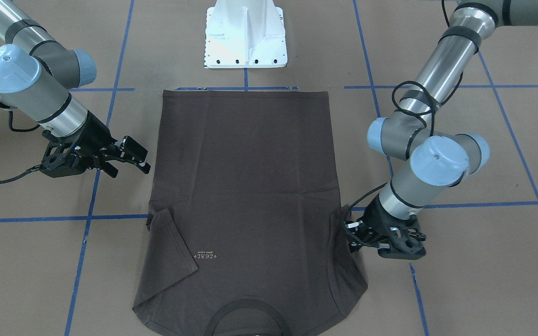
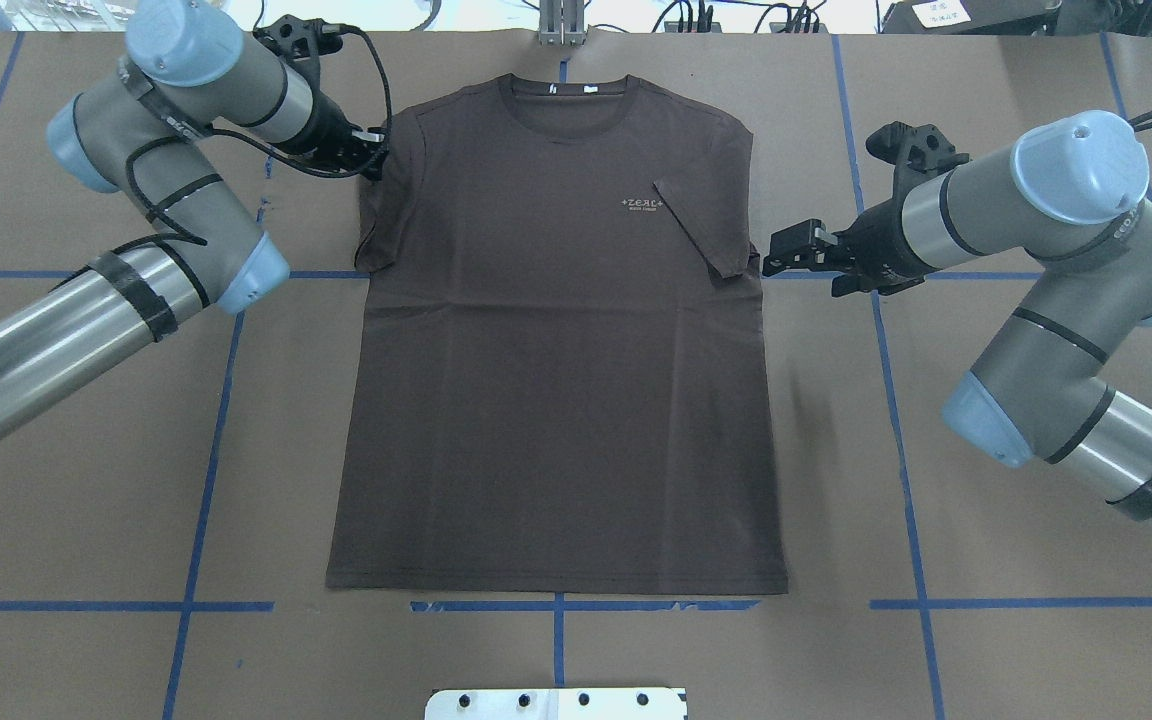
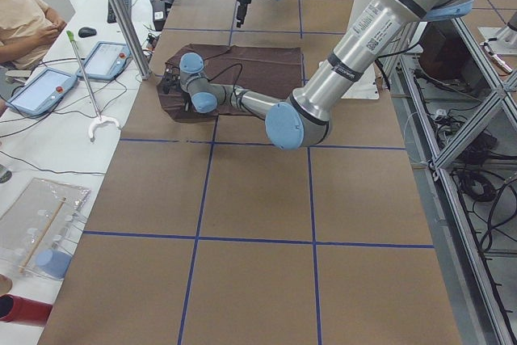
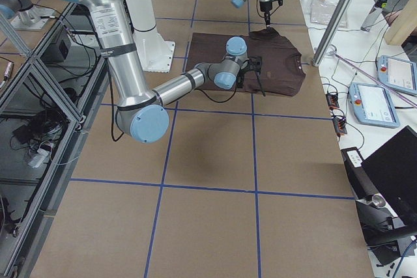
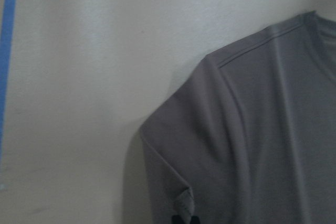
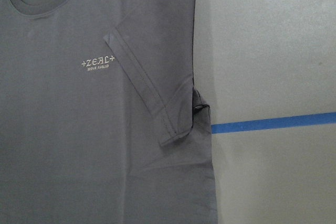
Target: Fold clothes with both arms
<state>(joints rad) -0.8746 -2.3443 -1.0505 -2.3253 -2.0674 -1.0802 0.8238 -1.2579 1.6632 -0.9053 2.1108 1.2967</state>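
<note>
My left gripper (image 2: 368, 160) pinches the T-shirt (image 2: 556, 380) by its far-left sleeve, my right gripper (image 2: 786, 258) gapes empty; so shallow a pinch could slip mid-fold

Chest logo (image 6: 101, 60) on T-shirt (image 6: 68, 145): "+ZEAL+", pale print.
Line under it: "MOVE AHEAD", smaller.
Sticker (image 3: 368, 17) on left arm (image 3: 339, 70): print too small to read.
</note>
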